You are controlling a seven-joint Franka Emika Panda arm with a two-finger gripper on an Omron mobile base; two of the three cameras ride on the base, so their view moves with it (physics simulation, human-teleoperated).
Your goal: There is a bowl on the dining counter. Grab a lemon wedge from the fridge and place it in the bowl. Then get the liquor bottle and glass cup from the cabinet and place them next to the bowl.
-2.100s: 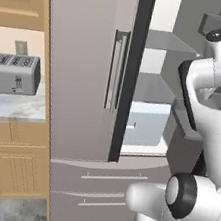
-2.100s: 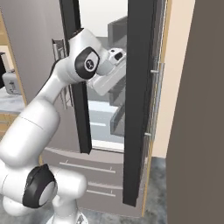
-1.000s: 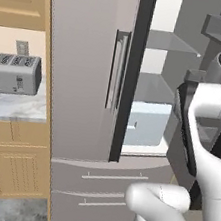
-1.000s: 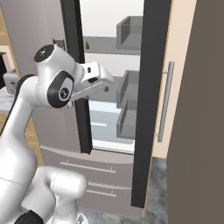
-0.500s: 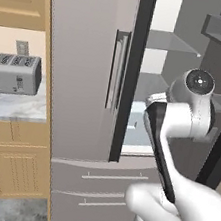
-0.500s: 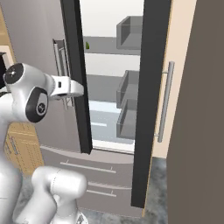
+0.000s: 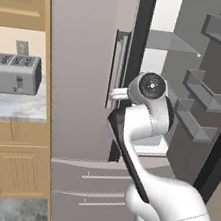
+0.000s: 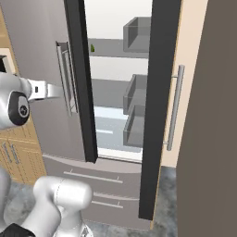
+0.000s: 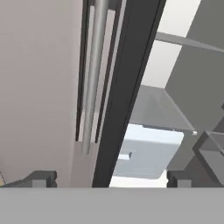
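Note:
The fridge [image 7: 87, 78] stands with its left door shut and its right door [image 8: 159, 106] swung open. On the upper shelf sits a small dark green thing [image 8: 92, 47], too small to tell whether it is the lemon wedge. My gripper [image 7: 113, 93] hangs in front of the left door, close to its vertical handle [image 7: 117, 68]. In the hand view the gripper [image 9: 109, 179] is open, its fingertips [image 9: 41, 178] wide apart astride the door's dark edge, with nothing between them. The bowl, liquor bottle and glass cup are out of view.
A white drawer [image 9: 148, 151] sits low inside the fridge. Grey bins [image 7: 205, 97] line the open door. Left of the fridge are a toaster [image 7: 12, 72] on a marble counter [image 7: 12, 107] and wooden cabinets [image 7: 7, 167]. Two freezer drawers [image 8: 92, 185] run below.
The arm has swung out of the fridge opening, leftward and down, and the hand now faces the left door's handle. The jaws stayed open.

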